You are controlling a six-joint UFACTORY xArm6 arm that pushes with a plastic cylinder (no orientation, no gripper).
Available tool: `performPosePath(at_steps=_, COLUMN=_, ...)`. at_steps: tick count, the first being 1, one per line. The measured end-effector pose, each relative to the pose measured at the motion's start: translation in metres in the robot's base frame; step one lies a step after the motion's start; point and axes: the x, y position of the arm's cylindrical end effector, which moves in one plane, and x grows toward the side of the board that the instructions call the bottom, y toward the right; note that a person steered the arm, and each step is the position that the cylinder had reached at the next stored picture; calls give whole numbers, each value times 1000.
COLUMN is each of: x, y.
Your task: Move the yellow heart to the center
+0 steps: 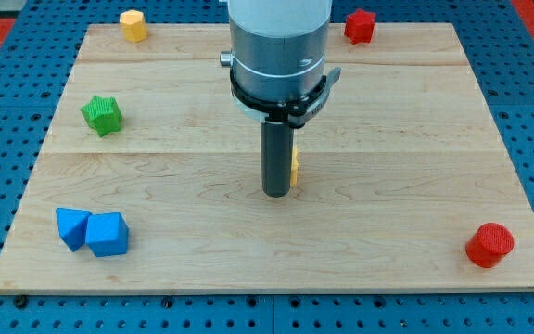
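Note:
The yellow heart (295, 164) shows only as a thin yellow sliver at the right edge of my rod, near the middle of the wooden board (397, 121); the rest of it is hidden behind the rod. My tip (276, 193) rests on the board right in front of the heart, touching or nearly touching it. The arm's grey body hangs over the board's top middle.
A yellow hexagon block (133, 25) sits at the top left and a red block (360, 25) at the top right. A green star (102, 114) is at the left. Two blue blocks (93, 231) lie together at the bottom left. A red cylinder (489, 245) is at the bottom right.

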Motion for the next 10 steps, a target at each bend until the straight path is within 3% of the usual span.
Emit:
performPosePath(at_steps=3, x=-8, y=-2)
performPosePath(at_steps=5, x=19, y=28)
performPosePath(at_steps=6, x=-20, y=15)
performPosePath(at_steps=7, x=-69, y=-75)
performPosePath(at_steps=8, x=-73, y=-83)
performPosePath(at_steps=9, x=-38, y=-79)
performPosePath(at_steps=10, x=-45, y=-26)
